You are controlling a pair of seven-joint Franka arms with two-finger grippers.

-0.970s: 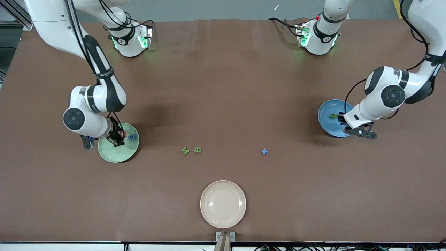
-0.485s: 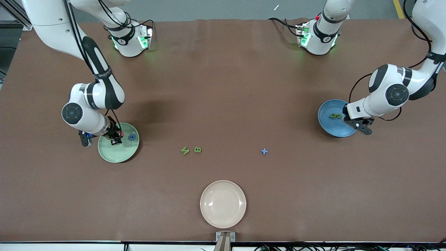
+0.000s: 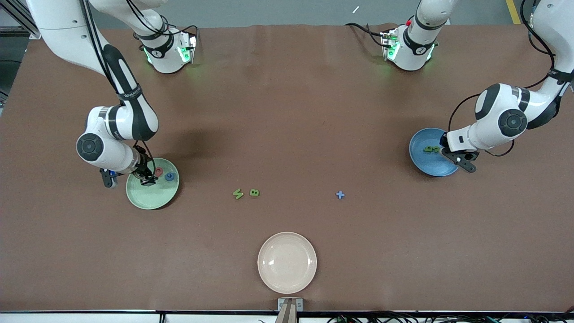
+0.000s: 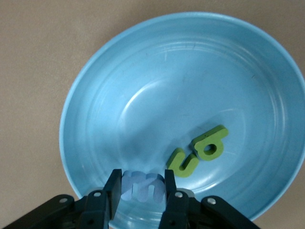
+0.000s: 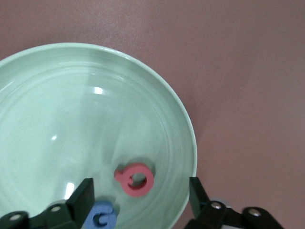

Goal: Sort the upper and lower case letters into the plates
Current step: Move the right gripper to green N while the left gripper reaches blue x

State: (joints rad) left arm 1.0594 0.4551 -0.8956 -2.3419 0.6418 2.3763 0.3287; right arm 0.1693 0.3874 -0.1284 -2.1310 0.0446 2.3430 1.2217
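The blue plate (image 3: 428, 154) at the left arm's end of the table holds two green letters (image 4: 199, 150) touching each other. The left gripper (image 4: 142, 191) hangs over this plate's rim, clenched on a pale blue letter (image 4: 141, 186). The pale green plate (image 3: 150, 190) at the right arm's end holds a pink-red letter (image 5: 136, 179) and a blue letter (image 5: 101, 217), just beside each other. The right gripper (image 5: 138, 195) hovers over them with fingers spread wide, gripping nothing. On the table between the plates lie a green zigzag letter (image 3: 237, 194), a green B (image 3: 254, 192) and a blue cross piece (image 3: 340, 194). The cream plate (image 3: 287, 262) sits nearest the front camera.
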